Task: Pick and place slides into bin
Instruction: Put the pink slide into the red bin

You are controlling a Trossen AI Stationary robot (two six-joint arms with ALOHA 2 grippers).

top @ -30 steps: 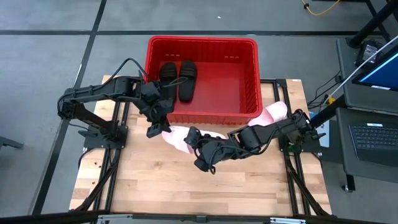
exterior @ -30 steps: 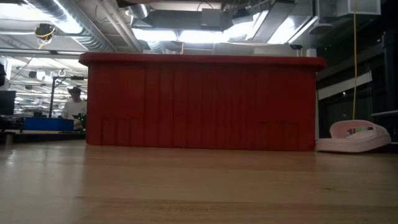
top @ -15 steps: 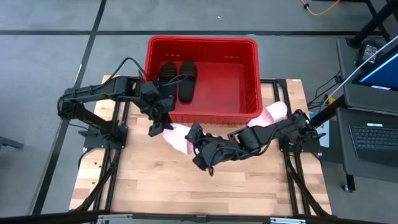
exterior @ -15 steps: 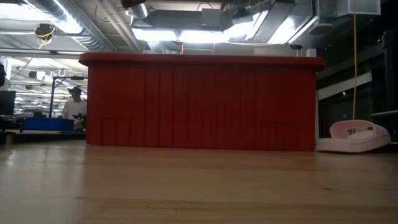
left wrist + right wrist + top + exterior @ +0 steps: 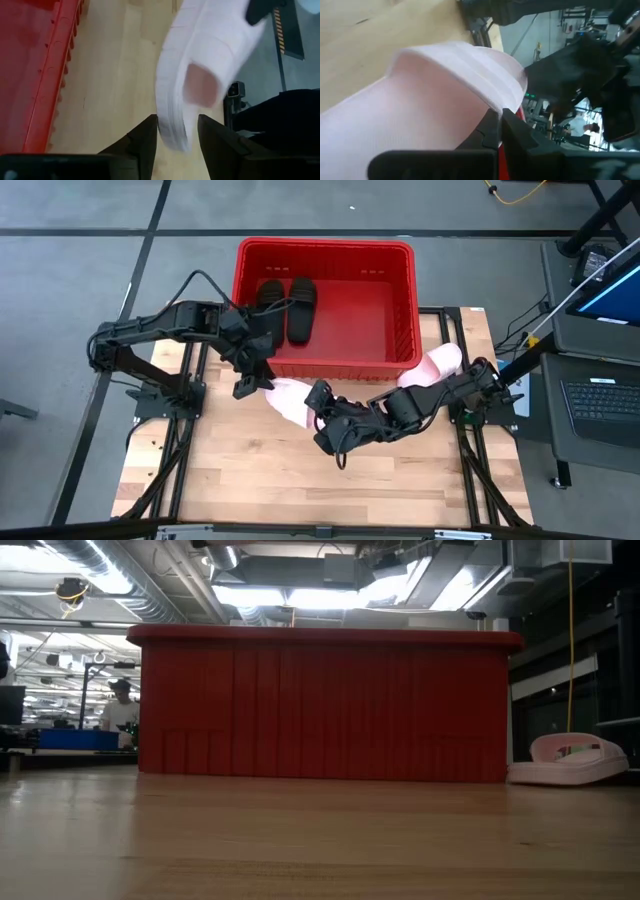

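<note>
- Pink slide (image 5: 288,400) lifted at frame centre, just below the bin (image 5: 400,310); long axis upper left to lower right.
- Right gripper (image 5: 318,402) pinches its strap end, fingers pressed together.
- Left gripper (image 5: 250,384) spread around the other end, seemingly letting go.
- Bin lies straight up-frame; right arm carries.

High view: looks straight down from above, taking in the whole table (image 5: 300,480), both arms and the red bin (image 5: 325,250).
Low view: sits at tabletop level, facing the bin's long wall (image 5: 320,705) and the room behind.
Left wrist view: close over a pink slide (image 5: 205,65) beside the bin.
Right wrist view: closer still, on the same slide.
Shared: bin appears in all four views.
</note>
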